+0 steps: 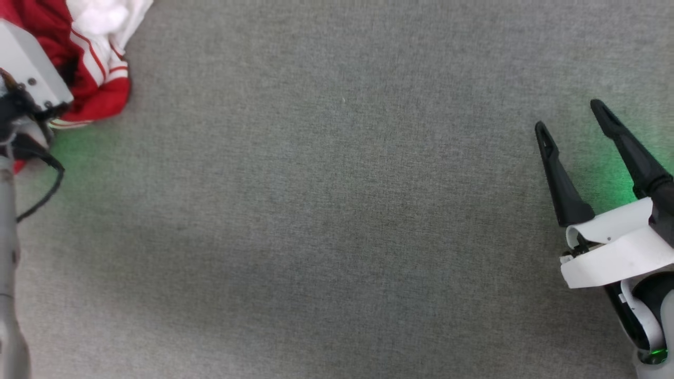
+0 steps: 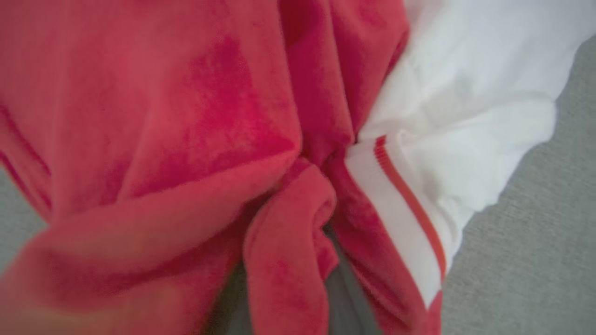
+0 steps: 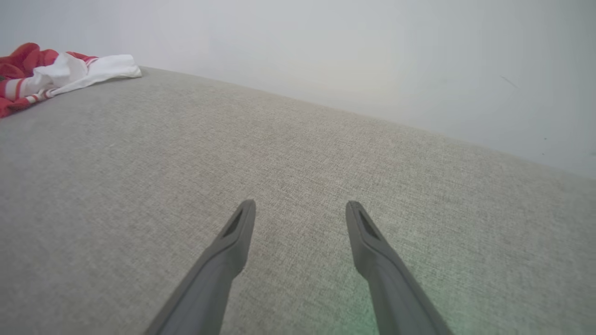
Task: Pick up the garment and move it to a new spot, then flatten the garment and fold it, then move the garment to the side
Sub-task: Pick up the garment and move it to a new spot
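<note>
The garment [image 1: 100, 97], a red jersey with a white sleeve and red-white striped trim, lies crumpled directly on a grey woven fabric surface [image 1: 337, 210]. From the garment the surface stretches wide to the right, and behind the garment it ends at a pale wall [image 3: 326, 56].

A: What is the garment [image 2: 186, 116] made of?
B: Soft matt cloth. The red looks slightly fuzzy, the white sleeve smoother.
A: And underneath?
B: Coarse grey woven fabric [image 1: 337, 210], matt. My right gripper [image 1: 568, 115] has matt dark plastic fingers [image 3: 235, 242] and a shell [image 1: 616, 252] of smooth, glossy white plastic.
</note>
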Controlling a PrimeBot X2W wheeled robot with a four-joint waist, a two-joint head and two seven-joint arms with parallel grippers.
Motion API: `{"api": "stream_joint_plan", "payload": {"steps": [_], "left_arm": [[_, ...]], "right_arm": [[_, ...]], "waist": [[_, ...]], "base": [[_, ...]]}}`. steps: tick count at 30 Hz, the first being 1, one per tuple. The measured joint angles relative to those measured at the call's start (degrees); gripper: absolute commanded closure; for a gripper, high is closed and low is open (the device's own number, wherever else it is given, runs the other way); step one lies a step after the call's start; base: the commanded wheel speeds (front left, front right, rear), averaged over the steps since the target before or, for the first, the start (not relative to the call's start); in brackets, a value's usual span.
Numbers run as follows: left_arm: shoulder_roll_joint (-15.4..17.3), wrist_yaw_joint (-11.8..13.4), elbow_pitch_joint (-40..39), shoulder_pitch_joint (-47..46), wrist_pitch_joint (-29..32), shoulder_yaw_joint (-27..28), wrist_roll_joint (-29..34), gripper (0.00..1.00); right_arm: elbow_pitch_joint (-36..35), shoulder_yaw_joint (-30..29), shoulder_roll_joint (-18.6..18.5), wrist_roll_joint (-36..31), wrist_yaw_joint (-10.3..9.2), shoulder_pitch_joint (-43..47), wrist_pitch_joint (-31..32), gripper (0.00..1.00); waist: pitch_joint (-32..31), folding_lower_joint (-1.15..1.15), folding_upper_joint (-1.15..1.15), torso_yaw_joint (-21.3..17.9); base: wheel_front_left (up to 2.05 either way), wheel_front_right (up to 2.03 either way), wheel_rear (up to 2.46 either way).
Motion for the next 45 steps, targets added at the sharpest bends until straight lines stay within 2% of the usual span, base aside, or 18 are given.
{"api": "stream_joint_plan", "payload": {"steps": [6, 12, 24, 35, 45], "left_arm": [[0.42, -1.69, 0.62, 0.36, -2.92, -1.68, 1.12, 1.00], [3.45, -3.58, -2.27, -0.02, -6.36, -3.57, 2.71, 1.00], [6.60, -4.09, -13.24, -1.91, -7.79, -7.42, 5.98, 1.00], [8.16, -3.18, -24.65, -0.76, 1.69, -8.77, 4.03, 1.00], [8.59, 1.08, -39.16, 6.16, 9.32, -8.35, 0.45, 1.00]], "right_arm": [[2.05, 0.44, 0.80, 0.65, 0.00, 1.30, -1.38, 0.00], [4.83, 0.56, 2.05, 1.25, 0.00, 3.05, -3.01, 0.00], [8.95, 0.51, 5.90, 2.03, 0.00, 6.81, -5.77, 0.00], [10.59, -2.18, 7.75, 2.01, 0.00, 9.03, -7.23, 0.00], [12.44, -9.94, 8.16, -0.09, 0.01, 11.12, -8.50, 0.00]], "waist": [[-3.75, 0.00, 0.00, 0.53], [-8.94, 0.00, 0.00, 1.07], [-21.33, 0.00, 0.00, 2.41], [-30.19, 0.00, 0.00, 2.42], [-32.15, 0.00, 0.00, -3.19]], "base": [[0.00, 0.00, 0.00], [0.00, 0.00, 0.00], [0.00, 0.00, 0.00], [0.00, 0.00, 0.00], [0.00, 0.00, 0.00]]}}
